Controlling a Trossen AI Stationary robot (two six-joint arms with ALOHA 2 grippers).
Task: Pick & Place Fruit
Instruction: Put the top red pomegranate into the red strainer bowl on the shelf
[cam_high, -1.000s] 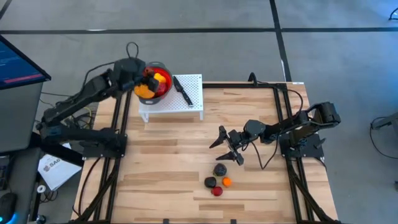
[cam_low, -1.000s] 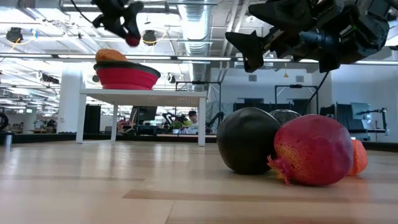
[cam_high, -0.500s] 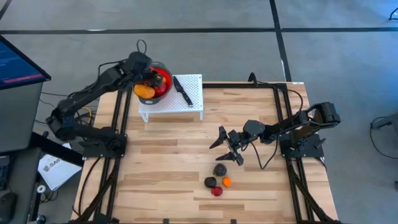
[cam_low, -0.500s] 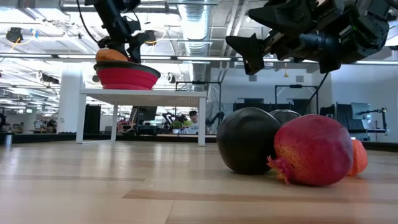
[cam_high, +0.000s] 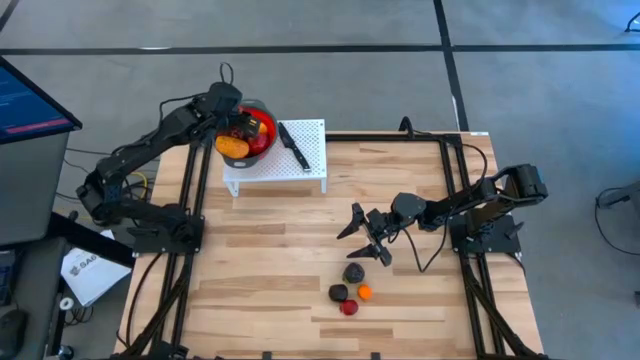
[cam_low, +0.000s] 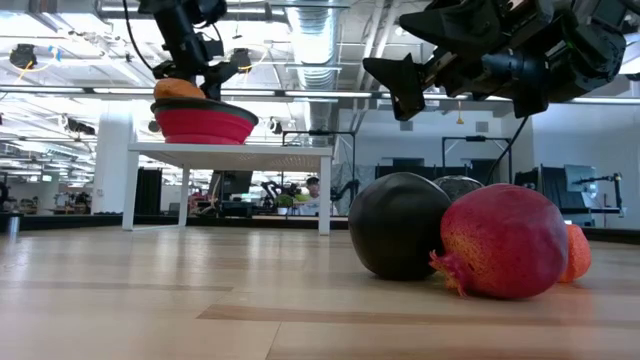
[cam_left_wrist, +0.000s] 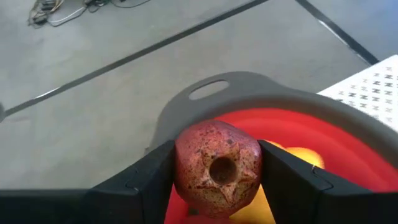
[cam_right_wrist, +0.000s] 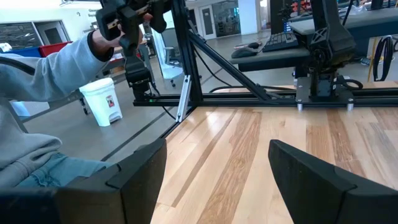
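1. Four small fruits sit together on the wooden table (cam_high: 270, 290) in the high view: a black fruit (cam_high: 353, 273), a smaller dark fruit (cam_high: 339, 293), an orange fruit (cam_high: 365, 293) and a red fruit (cam_high: 348, 308). The right gripper (cam_high: 366, 238) hangs just beyond them with its fingers spread wide and nothing between them. The left gripper (cam_high: 238, 122) is over the red bowl (cam_high: 262, 137), which stands on a white stand (cam_high: 315, 165) beside a knife (cam_high: 293, 145); an orange and a yellow fruit lie in the bowl.
2. From the low view, the black fruit (cam_low: 400, 225) touches a speckled red fruit (cam_low: 503, 241), with the orange fruit (cam_low: 577, 252) just behind. The right gripper (cam_low: 425, 62) hovers above them, open. The left gripper (cam_low: 200, 62) dips into the bowl (cam_low: 205, 124) on the stand (cam_low: 230, 153).
3. In the left wrist view, both fingers (cam_left_wrist: 140, 180) clamp a dark red pomegranate (cam_left_wrist: 216, 167) directly over the bowl (cam_left_wrist: 348, 146), above yellow fruit.
4. In the right wrist view, the fingers (cam_right_wrist: 317, 168) stand wide apart over bare table (cam_right_wrist: 249, 162); a person's grey sleeve (cam_right_wrist: 56, 68) shows at the side.
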